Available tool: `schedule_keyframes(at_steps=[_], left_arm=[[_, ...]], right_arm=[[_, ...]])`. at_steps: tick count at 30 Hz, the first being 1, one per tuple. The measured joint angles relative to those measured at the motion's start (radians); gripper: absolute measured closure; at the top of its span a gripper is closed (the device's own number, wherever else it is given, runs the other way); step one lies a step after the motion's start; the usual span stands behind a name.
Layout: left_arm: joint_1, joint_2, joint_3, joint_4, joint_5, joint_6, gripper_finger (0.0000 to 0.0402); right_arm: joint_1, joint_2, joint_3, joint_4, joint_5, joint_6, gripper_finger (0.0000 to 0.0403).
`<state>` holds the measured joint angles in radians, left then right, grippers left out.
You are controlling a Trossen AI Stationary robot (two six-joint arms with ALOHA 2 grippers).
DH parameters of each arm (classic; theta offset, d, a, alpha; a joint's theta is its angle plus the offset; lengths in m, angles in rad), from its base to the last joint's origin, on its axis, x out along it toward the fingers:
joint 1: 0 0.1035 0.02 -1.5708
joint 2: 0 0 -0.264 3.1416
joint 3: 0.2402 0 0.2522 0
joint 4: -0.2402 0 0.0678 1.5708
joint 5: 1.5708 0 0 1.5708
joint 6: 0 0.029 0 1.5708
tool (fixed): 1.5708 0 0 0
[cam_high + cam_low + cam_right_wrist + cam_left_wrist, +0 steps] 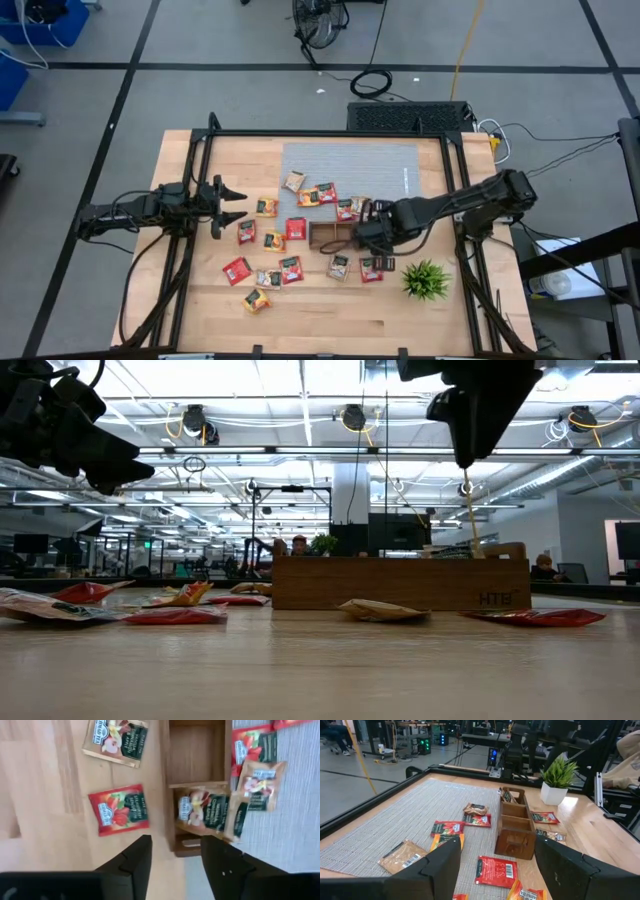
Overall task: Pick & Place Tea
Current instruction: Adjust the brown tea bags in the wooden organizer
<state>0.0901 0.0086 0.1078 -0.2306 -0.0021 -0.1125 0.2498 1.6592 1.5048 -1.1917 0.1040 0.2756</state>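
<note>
Small flat foil-paper tea sachets (266, 207), red, orange-yellow and pale, lie scattered on the table around a brown three-compartment wooden tray (335, 234); two pale sachets rest in its end compartment. The right gripper (368, 238) hovers over that compartment, fingers spread and empty. The left gripper (228, 203) waits spread at the table's left. The sachets look light, limp and slick; pinching across an edge seems best.
</note>
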Motion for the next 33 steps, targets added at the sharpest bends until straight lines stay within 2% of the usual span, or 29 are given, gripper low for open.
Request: schedule_keyframes(at_steps=[9, 15, 25, 33], left_arm=[[0.0, 0.0, 0.0, 0.0, 0.0, 0.0, 0.0149], [0.0, 0.0, 0.0, 0.0, 0.0, 0.0, 0.0149], [0.0, 0.0, 0.0, 0.0, 0.0, 0.0, 0.0149], [0.0, 0.0, 0.0, 0.0, 0.0, 0.0, 0.0149]], right_arm=[[-0.133, 0.001, -0.056, 0.053, -0.004, -0.166, 0.0158], [-0.182, 0.001, -0.093, 0.079, -0.005, -0.206, 0.0126], [-0.238, 0.001, -0.113, 0.136, -0.053, -0.231, 0.0116], [-0.249, 0.002, -0.234, 0.225, -0.055, -0.236, 0.0116]])
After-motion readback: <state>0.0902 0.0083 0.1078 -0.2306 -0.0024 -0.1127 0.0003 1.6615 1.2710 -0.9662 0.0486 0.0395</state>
